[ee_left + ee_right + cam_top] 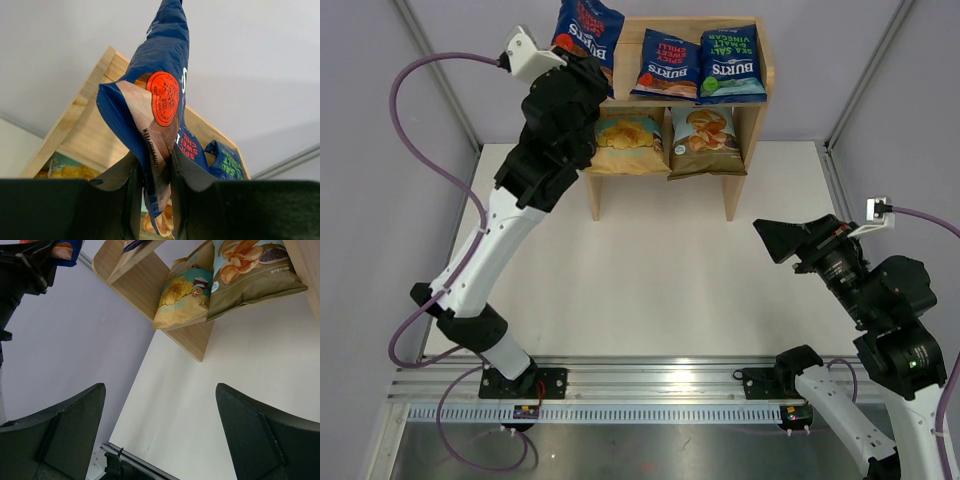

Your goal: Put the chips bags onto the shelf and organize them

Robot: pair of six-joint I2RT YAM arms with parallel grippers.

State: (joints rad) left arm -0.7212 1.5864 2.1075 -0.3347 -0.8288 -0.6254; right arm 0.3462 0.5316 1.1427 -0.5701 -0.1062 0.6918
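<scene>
**At top left of shelf (748,130): third Burts bag (588,25) unplaced**

Clenches left fingers (100,210) on its end seam, for upright carry into the free slot beside two Burts bags (668,65). Parks right fingers (70,435) spread, empty, over desk (650,300), out of the way.

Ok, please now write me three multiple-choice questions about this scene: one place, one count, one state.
1. Where is the yellow bag? A) shelf, lower tier B) shelf, top tier C) table
2. How many Burts bags lie flat on the top tier? A) one B) two C) four
3. The right gripper is: A) shut on a bag B) open, empty C) shut, empty
1 A: it stands beside the cassava bag under the top tier.
2 B: the third Burts bag hangs in the left gripper.
3 B: its jaws stand wide apart, nothing between.
</scene>
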